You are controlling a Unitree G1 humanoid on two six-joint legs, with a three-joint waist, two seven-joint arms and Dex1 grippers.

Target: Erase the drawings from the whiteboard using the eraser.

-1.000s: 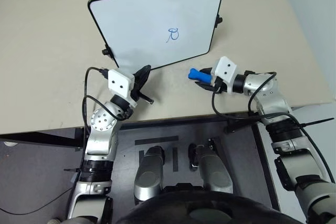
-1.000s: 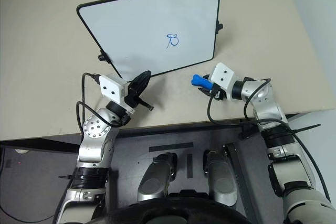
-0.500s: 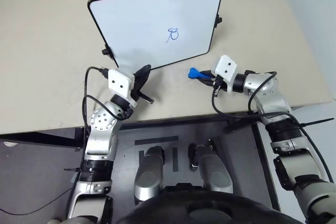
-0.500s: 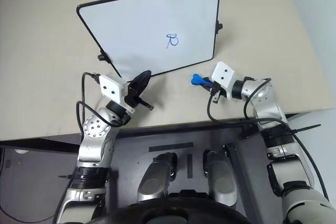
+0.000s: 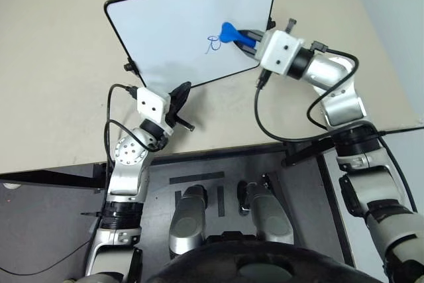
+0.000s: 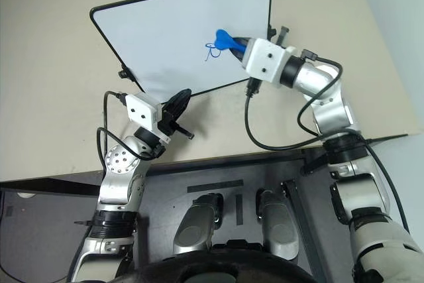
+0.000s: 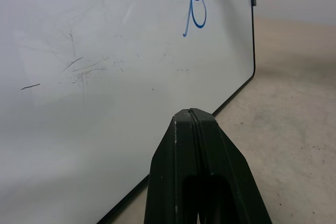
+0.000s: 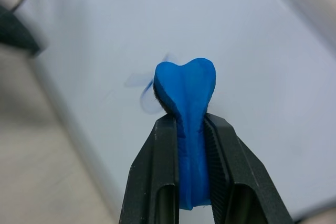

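A beige tabletop [image 5: 59,51] carries the scene. The right gripper [image 5: 246,35] is clamped on the small bright blue bone-shaped eraser [image 5: 231,32], held by its waist just beside the blue marker scribble [image 5: 213,44] on the large black-framed whiteboard [image 5: 172,31]. The eraser is judged light, slightly soft. The left gripper [image 5: 180,94], fingers pressed together, is empty near the board's lower edge.

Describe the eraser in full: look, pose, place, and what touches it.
The eraser is a small bright blue block with a flared, notched tip, matte like foam or plastic. The right end effector is shut on its narrow middle, one black finger on each side, with the flared end sticking out ahead. It is held over the whiteboard, beside the blue drawing; whether it touches the board cannot be told.
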